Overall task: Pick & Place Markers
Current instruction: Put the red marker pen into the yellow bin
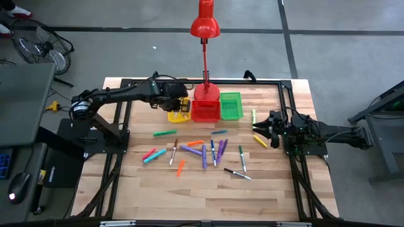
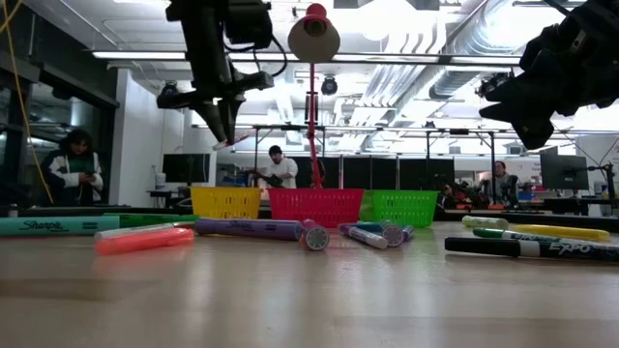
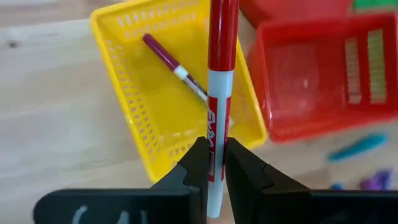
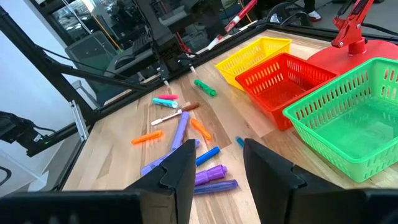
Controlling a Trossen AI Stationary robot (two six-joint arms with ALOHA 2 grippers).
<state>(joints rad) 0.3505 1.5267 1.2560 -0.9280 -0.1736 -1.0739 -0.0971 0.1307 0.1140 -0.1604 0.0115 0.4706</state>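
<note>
Loose markers (image 1: 203, 152): scattered across the middle of the tabletop (image 1: 151, 189), nearer than the bins; purple, blue, orange, green, pink and black ones show, some touching or crossing in a central cluster.
Right-side markers: a yellow one (image 1: 259, 140) and a green one (image 1: 254, 116) lie just beside the right gripper.
Right gripper (image 4: 216, 163): waits at the right of the tabletop, above the surface, jaws spread and empty.
Left gripper (image 3: 211, 163): raised over the far left, above the yellow bin; jaws pinching a red marker.
Red marker (image 3: 219, 74): clamped near its white end, red cap pointing away from the wrist, its tip over the line between the yellow bin and the red bin.
Yellow bin (image 3: 124, 68): already holds one purple marker (image 3: 174, 65), lying slantwise on its floor.
Red bin (image 3: 311, 81): just right of the yellow one; looks empty in the part seen.
Green bin (image 1: 231, 105): rightmost of the row; nothing seen inside.
Step in hand: placing the held marker, by my judgement.
Doing it well: if colours are meant to match, shift right until the whole marker is over the red bin; come low before spreading the jaws so it cannot bounce off a rim.
Risk: released here, it may catch the shared rims and tip out.
Lamp (image 1: 205, 25): red, on a base behind the bins.
Surface: pale wood planks in a dark frame.
Room: open workshop, monitors, seated people (image 2: 280, 166) far behind.
</note>
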